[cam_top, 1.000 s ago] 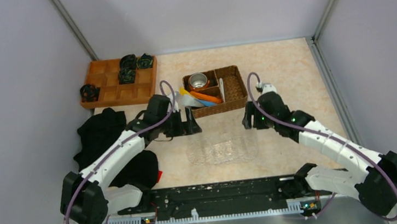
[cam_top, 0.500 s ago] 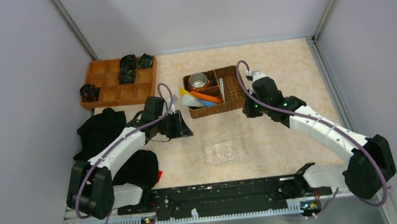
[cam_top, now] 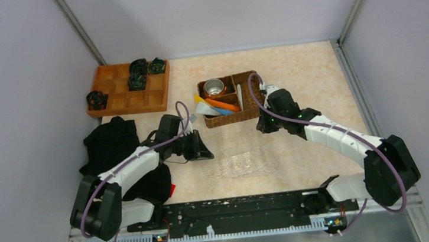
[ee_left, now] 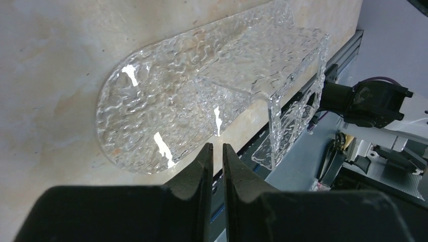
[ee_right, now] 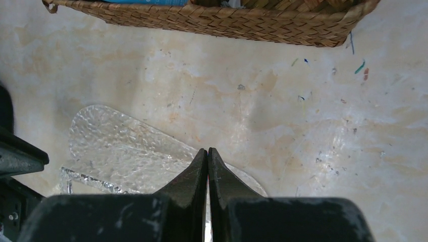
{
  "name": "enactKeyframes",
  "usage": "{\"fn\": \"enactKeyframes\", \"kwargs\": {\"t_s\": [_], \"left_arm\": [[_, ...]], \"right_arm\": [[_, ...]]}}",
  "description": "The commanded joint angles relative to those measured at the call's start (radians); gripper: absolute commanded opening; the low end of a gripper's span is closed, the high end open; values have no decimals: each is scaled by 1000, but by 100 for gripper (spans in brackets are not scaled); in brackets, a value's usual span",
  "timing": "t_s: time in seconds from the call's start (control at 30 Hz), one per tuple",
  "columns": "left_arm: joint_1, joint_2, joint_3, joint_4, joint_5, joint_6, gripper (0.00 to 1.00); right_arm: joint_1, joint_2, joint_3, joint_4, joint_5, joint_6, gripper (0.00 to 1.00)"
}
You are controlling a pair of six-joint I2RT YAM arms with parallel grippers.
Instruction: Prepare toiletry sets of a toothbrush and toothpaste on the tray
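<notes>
The clear bumpy tray [cam_top: 241, 163] lies on the table between my arms, with nothing on it; it also shows as the tray [ee_left: 176, 96] and the tray [ee_right: 126, 146]. White toothbrushes [cam_top: 239, 95] and orange [cam_top: 224, 104], yellow [cam_top: 199, 99] and blue [cam_top: 218, 111] tubes lie in the wicker basket [cam_top: 252, 96]. My left gripper [cam_top: 204, 152] [ee_left: 217, 146] hovers at the tray's left end, its fingers a thin slit apart with nothing between them. My right gripper [cam_top: 262, 126] [ee_right: 208, 149] sits between basket and tray, shut and empty.
A steel cup [cam_top: 215, 87] stands inside an orange mug in the basket's back left compartment. An orange wooden compartment tray [cam_top: 116, 98] with dark items sits at the back left. Black cloth [cam_top: 110, 144] lies under the left arm. A black rail [cam_top: 238, 209] runs along the near edge.
Both grippers have closed from open. The tray between them still lies as it did. The left gripper drew back toward me; the right one moved left along the basket.
</notes>
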Motion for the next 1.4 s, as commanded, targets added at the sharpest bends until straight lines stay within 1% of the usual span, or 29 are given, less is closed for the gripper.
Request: {"fn": "enactKeyframes", "kwargs": {"t_s": [0.0,0.3,0.6,0.9,1.37], "left_arm": [[-39,48,-7,100,32,-43,17],[-112,131,23,169,13,-82,17],[-120,209,76,177,-4,-69,15],[-121,262,104,192,-3,-63,13],[-120,280,119,188,-10,-60,11]], "right_arm": [[-6,69,52,99,-63,3,0],[-1,166,85,161,-112,6,0],[67,231,105,185,-126,-2,0],[110,167,23,185,-109,17,0],[140,62,-83,176,-93,49,0]]}}
